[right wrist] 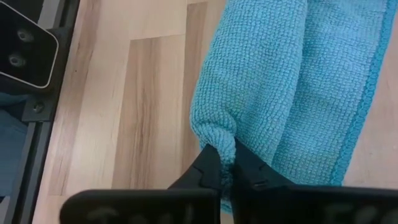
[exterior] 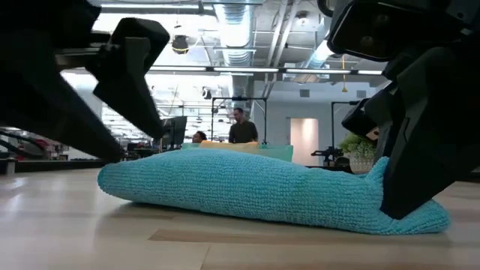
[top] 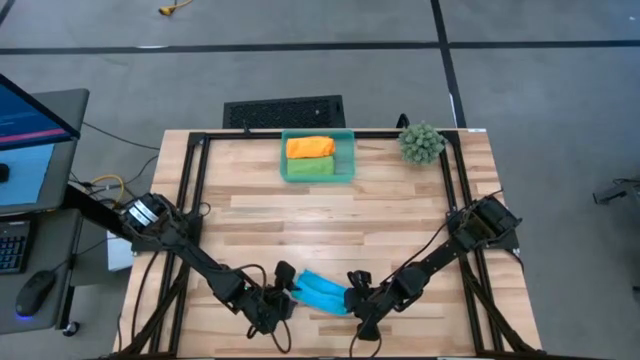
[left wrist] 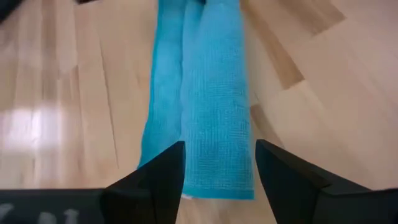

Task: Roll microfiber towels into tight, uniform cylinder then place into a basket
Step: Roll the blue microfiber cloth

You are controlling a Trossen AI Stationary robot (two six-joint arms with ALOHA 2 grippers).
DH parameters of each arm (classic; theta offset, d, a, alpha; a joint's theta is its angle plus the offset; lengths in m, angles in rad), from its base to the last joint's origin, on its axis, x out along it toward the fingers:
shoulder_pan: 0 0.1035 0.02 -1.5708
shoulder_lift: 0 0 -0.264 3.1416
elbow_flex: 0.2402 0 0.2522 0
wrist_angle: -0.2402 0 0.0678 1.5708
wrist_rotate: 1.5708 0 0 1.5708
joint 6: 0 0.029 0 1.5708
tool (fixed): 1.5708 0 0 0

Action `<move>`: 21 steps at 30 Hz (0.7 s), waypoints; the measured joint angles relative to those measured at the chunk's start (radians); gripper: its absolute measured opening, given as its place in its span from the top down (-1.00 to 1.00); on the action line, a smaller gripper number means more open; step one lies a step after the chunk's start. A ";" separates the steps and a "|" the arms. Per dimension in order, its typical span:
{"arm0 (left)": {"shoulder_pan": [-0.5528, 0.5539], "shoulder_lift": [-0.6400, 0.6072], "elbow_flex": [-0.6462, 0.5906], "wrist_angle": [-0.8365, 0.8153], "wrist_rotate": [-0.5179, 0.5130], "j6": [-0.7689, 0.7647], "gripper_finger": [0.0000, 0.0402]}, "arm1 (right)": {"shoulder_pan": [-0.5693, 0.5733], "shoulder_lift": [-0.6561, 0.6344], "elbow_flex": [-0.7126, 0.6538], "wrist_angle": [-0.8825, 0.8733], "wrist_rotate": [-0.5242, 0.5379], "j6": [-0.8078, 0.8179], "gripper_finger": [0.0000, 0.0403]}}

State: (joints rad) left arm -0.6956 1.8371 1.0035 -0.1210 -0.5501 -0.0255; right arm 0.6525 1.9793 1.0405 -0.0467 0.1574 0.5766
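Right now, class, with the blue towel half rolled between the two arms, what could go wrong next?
1. The left gripper stands open at one end of the blue towel, so that end may unroll.
2. Only the right gripper pinches the towel; lifting from one end could let the roll sag and loosen.
3. The basket already holds the orange towel and green towel, so a loose roll may not fit.
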 joint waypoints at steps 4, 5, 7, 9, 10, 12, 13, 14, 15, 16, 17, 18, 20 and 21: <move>0.011 0.031 0.000 0.009 0.042 0.030 0.06 | 0.000 0.000 0.000 -0.001 0.000 0.000 0.90; 0.014 0.047 0.000 0.015 0.067 0.030 0.07 | 0.000 0.000 0.000 0.000 0.000 0.000 0.90; 0.016 0.077 0.002 0.025 0.082 0.034 0.07 | 0.000 0.000 0.000 0.000 -0.001 0.000 0.87; 0.013 0.101 0.004 0.034 0.043 0.049 0.07 | 0.000 0.000 0.000 0.000 -0.002 0.000 0.86; 0.012 0.112 0.004 0.037 0.015 0.051 0.07 | 0.000 0.000 0.000 0.000 -0.002 0.000 0.86; 0.011 0.122 0.005 0.039 -0.032 0.044 0.07 | 0.000 0.000 0.000 0.000 -0.003 0.000 0.89; 0.012 0.123 0.005 0.041 -0.045 0.036 0.07 | 0.000 0.000 0.000 0.000 -0.004 -0.001 0.90; 0.017 0.123 0.004 0.046 -0.046 0.029 0.07 | 0.000 0.000 0.000 0.000 -0.007 -0.002 0.90; 0.024 0.123 0.003 0.053 -0.042 0.024 0.07 | -0.001 0.000 0.000 0.001 -0.016 -0.005 0.90; 0.029 0.124 0.003 0.062 -0.041 0.023 0.07 | -0.002 0.000 0.000 0.004 -0.024 -0.005 0.90; 0.035 0.125 0.003 0.069 -0.039 0.023 0.07 | -0.002 0.000 0.000 0.005 -0.025 -0.005 0.90; 0.042 0.125 0.003 0.069 -0.032 0.023 0.08 | -0.002 0.000 0.000 0.005 -0.025 -0.006 0.89; 0.066 0.125 0.003 0.064 0.000 0.018 0.13 | 0.000 0.000 0.000 0.008 -0.026 -0.011 0.87; 0.079 0.125 0.003 0.061 0.018 0.009 0.18 | 0.001 0.000 -0.001 0.014 -0.027 -0.021 0.87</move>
State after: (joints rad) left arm -0.6166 1.9617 1.0064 -0.0600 -0.5322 -0.0167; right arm 0.6536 1.9795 1.0393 -0.0325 0.1299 0.5555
